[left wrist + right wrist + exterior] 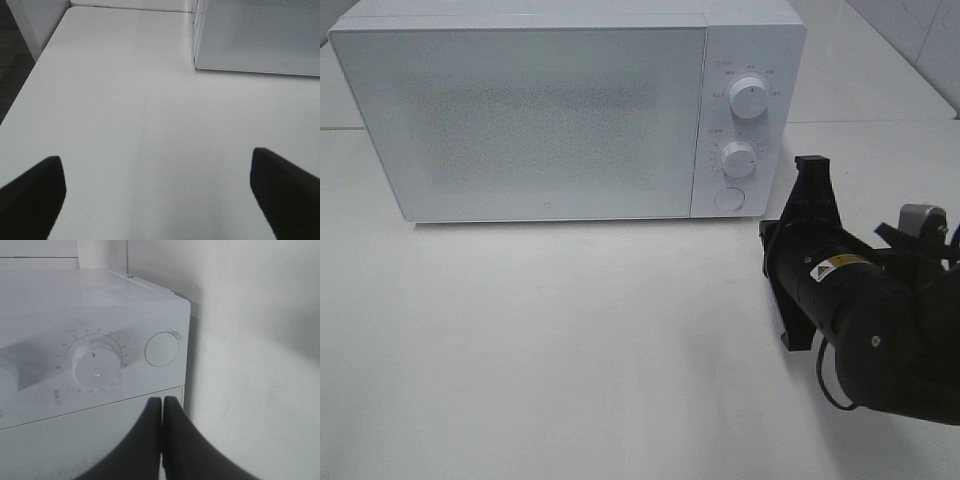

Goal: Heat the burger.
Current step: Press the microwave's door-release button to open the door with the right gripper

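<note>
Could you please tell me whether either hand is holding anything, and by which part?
Nothing is held: the right hand is shut empty, the left hand open.

Right arm [880, 330] sits in the lower right corner of the overhead view. The black forearm angles toward the upper left, and a flat black bracket [807, 250] across the wrist hides the tips from up there. On its own wrist cam the right gripper [162, 405] is pinched all the way together, right fingers [145, 440] pressed flat against each other, gripping nothing. Left gripper [156, 160] is spread wide and empty, left fingers [35, 195] far apart at opposite edges of its cam.
</note>
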Motion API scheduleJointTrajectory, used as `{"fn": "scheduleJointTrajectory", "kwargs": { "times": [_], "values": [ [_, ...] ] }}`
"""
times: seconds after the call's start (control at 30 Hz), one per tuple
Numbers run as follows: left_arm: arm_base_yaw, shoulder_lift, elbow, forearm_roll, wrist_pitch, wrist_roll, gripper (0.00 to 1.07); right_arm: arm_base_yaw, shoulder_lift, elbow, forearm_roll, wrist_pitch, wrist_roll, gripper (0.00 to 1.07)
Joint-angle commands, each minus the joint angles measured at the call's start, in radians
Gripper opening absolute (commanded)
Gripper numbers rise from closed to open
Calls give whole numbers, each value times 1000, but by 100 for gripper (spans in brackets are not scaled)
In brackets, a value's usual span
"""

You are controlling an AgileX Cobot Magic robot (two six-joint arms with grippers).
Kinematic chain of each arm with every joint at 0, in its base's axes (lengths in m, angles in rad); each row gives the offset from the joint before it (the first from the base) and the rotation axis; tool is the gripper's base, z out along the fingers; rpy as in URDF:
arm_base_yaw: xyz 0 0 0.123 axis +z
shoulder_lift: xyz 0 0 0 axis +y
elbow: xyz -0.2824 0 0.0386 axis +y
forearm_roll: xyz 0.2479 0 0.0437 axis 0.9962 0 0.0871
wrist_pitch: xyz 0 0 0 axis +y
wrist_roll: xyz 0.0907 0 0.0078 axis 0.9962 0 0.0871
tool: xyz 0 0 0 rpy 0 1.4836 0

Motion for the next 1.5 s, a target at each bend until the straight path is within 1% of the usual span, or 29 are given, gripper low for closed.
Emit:
{"fn": "scheduleJointTrajectory", "kwargs": {
  "times": [0.03,0.07,0.1,0.17,0.4,0.43,0.53,0.6,0.7,0.87,1.03,1.13,1.5],
  "values": [
    [2,-1,3,-2,-9,2,92,-22,47,-40,-15,10,39,0],
    [2,-1,3,-2,-9,2,92,-22,47,-40,-15,10,39,0],
    [2,-1,3,-2,-9,2,92,-38,67,-63,-23,10,47,0],
    [2,-1,3,-2,-9,2,92,-44,75,-73,-28,10,47,0],
    [2,-1,3,-2,-9,3,92,-101,143,-158,-74,23,39,0],
    [2,-1,3,-2,-9,3,92,-103,161,-176,-75,42,40,0],
    [2,-1,3,-2,-9,3,92,-103,170,-186,-74,45,40,0],
    [2,-1,3,-2,-9,3,92,-103,201,-220,-79,51,40,0],
    [2,-1,3,-2,-9,3,92,-103,206,-228,-79,51,40,0],
    [2,-1,3,-2,-9,3,92,-138,251,-280,-101,71,40,0],
    [2,-1,3,-2,-9,3,92,-150,266,-313,-110,79,35,0],
    [2,-1,3,-2,-9,3,92,-162,284,-350,-123,93,32,0],
    [2,-1,3,-2,-9,3,92,-197,324,-392,-132,97,29,0]
  ]
}}
